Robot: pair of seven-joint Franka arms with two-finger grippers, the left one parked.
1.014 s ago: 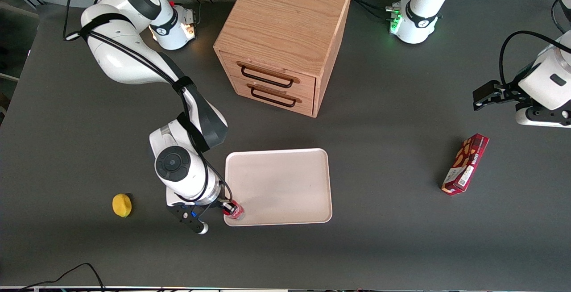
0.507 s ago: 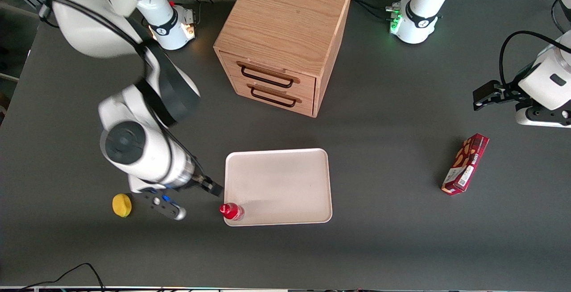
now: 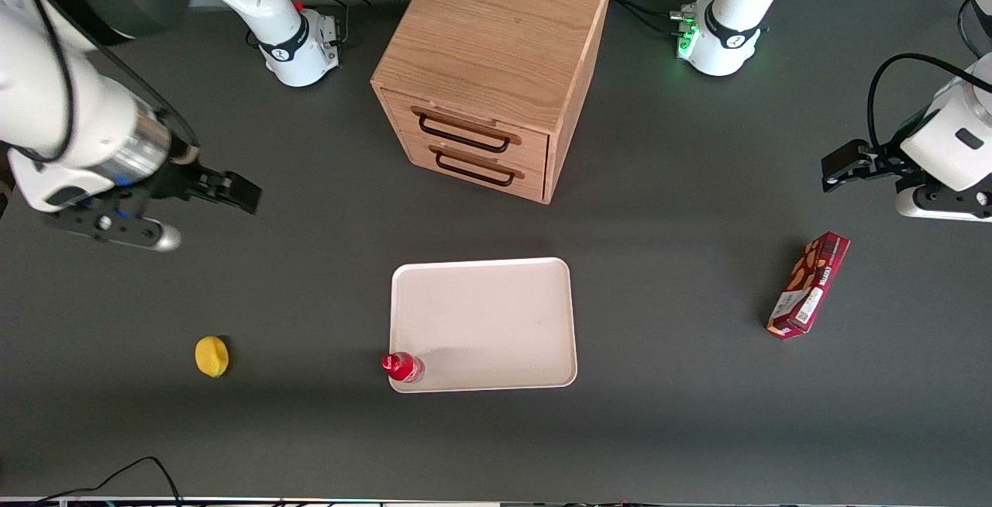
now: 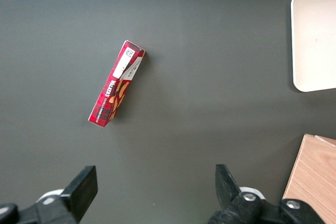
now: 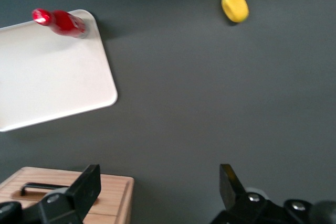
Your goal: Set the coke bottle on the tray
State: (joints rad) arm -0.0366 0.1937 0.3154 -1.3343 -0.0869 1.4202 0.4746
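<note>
The coke bottle (image 3: 403, 367), small and red with a red cap, stands upright on the cream-white tray (image 3: 496, 321), in the tray corner nearest the front camera toward the working arm's end. It also shows in the right wrist view (image 5: 60, 21) on the tray (image 5: 47, 82). My gripper (image 3: 236, 193) is open and empty. It hangs high above the table, well away from the bottle, toward the working arm's end. In the right wrist view the gripper (image 5: 160, 184) has its jaws wide apart with nothing between them.
A yellow lemon (image 3: 211, 356) lies on the table toward the working arm's end; it also shows in the right wrist view (image 5: 234, 6). A wooden two-drawer cabinet (image 3: 488, 73) stands farther from the camera than the tray. A dark red snack box (image 3: 808, 284) lies toward the parked arm's end.
My gripper has let go of the coke bottle, which stays upright on the tray corner. The gripper has risen and drawn away toward the working arm's end.
</note>
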